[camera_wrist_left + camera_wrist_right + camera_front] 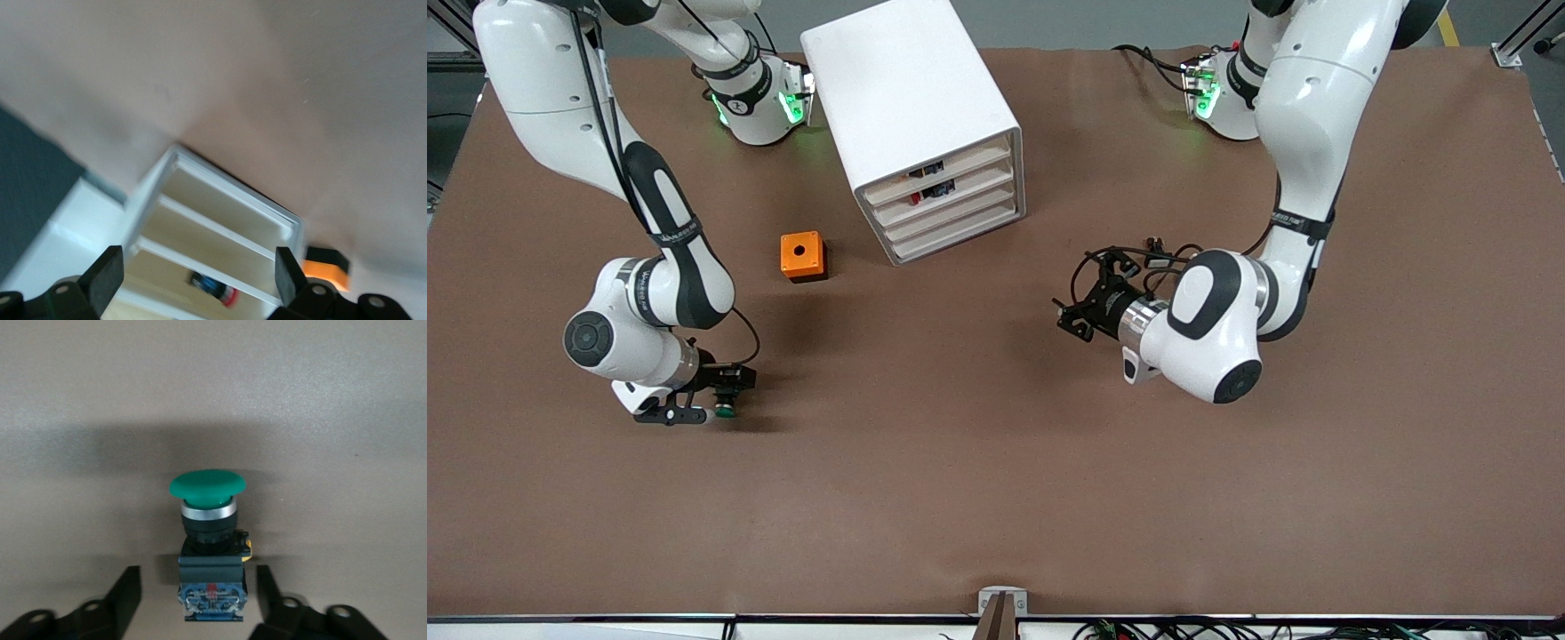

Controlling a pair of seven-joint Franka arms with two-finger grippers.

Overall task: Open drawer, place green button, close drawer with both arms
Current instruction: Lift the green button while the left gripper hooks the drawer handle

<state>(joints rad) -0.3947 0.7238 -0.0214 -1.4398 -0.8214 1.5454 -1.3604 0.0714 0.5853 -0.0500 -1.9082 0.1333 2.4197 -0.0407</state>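
Note:
The button [725,411], green cap on a dark body, rests on the brown table near the right arm's end. My right gripper [716,398] is open around it. In the right wrist view the button [207,488] has its cap pointing away from the gripper [198,579], with one finger on each side of its body, not touching. The white cabinet [911,98] stands at the back. All its drawers are shut, including the third-from-top drawer [959,217]. My left gripper [1071,316] is open and empty over the table, facing the cabinet front. The left wrist view shows it [197,261] before the drawer [220,245].
An orange box with a round hole [803,256] sits beside the cabinet toward the right arm's end; it also shows in the left wrist view [327,267]. Small dark and red parts show in the two upper drawers [930,180].

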